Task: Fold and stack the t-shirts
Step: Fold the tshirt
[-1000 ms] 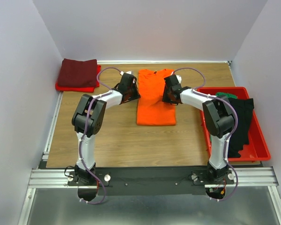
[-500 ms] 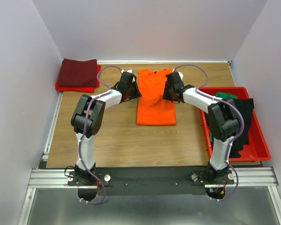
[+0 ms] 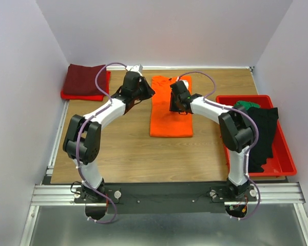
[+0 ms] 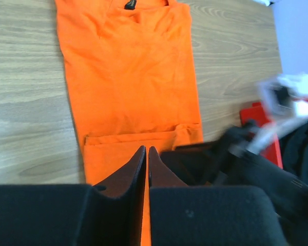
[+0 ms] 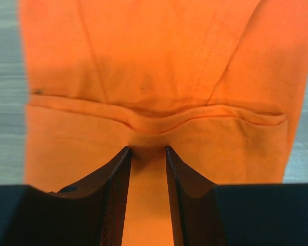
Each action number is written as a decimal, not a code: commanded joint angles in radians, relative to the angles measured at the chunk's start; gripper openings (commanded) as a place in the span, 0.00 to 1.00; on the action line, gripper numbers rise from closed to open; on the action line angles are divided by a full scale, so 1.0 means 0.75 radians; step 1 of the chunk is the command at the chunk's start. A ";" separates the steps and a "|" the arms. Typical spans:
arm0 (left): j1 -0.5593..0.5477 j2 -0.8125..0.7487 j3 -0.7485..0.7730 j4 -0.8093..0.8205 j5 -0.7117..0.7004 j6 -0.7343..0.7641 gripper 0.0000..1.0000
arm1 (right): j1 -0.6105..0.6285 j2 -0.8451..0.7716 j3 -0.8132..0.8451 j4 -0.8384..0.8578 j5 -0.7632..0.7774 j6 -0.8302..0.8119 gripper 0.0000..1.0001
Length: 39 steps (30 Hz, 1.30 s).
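Several dark t-shirts (image 3: 264,133) hang limp over the red tray (image 3: 287,165) at the right, and their count is hard to make out. 1 orange t-shirt (image 3: 169,120) lies mid-tabletop (image 3: 128,148), sleeves folded in. It looks light, soft and slack, so I judge it best pinched at a fold edge, through all layers. The right pincer (image 5: 146,148) stands half open just short of a raised fold, contact unclear. The left pincer (image 4: 146,148) is almost closed and empty, hiding the cloth beneath. Farthest left, a maroon shirt (image 3: 84,79) rests folded on a red one (image 3: 72,95).
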 commanded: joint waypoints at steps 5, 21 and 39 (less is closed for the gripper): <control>0.002 -0.168 -0.196 0.039 -0.005 -0.031 0.12 | -0.002 0.225 0.105 -0.033 0.042 -0.027 0.43; -0.002 -0.489 -0.628 0.123 -0.042 -0.098 0.15 | 0.110 0.207 -0.096 -0.033 0.069 -0.009 0.60; -0.043 -0.958 -1.141 0.051 -0.031 -0.165 0.24 | 0.475 -0.151 -0.652 0.061 -0.021 0.214 0.60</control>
